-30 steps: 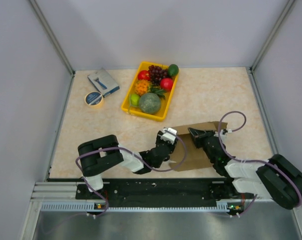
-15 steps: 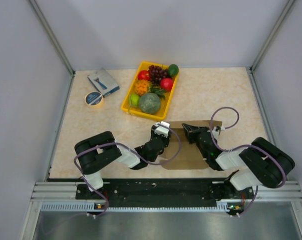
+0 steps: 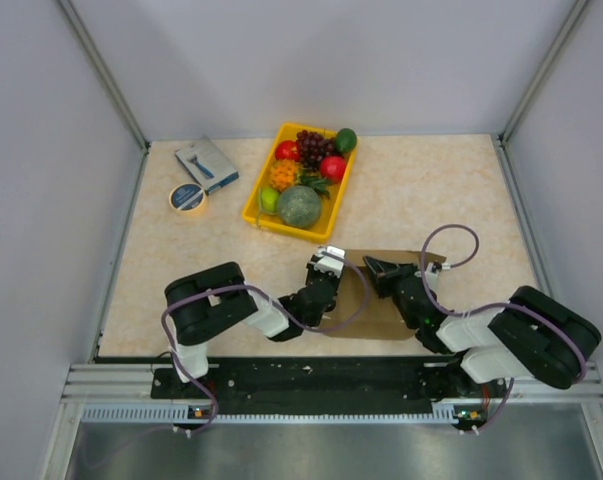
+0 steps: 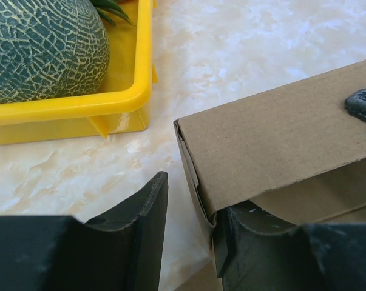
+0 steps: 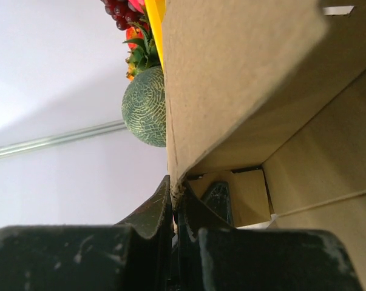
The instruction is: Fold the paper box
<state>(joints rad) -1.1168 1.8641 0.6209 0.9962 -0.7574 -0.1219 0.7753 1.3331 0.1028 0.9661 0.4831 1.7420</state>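
Observation:
The paper box [image 3: 379,312] is a brown cardboard piece, partly raised into walls, at the table's front centre. In the left wrist view its end wall [image 4: 280,133] stands upright. My left gripper [image 3: 331,265] is open and straddles that wall's corner [image 4: 192,200]: one finger is outside and one is inside, against the cardboard. My right gripper [image 3: 379,268] is shut on the edge of a box wall [image 5: 243,73], with its jaws pinched together [image 5: 173,188]. The left gripper's inner finger [image 5: 218,200] shows inside the box.
A yellow tray [image 3: 256,215] of fruit with a green melon [image 3: 298,206] stands just behind the box, close to my left gripper [image 4: 67,109]. A small blue-grey box [image 3: 206,163] and a tape roll [image 3: 188,197] lie at the back left. Walls enclose the table.
The right arm has swung inward toward the centre. The box and both grippers shifted a little left and away, then slightly back toward the near edge. The right gripper's hold is unchanged.

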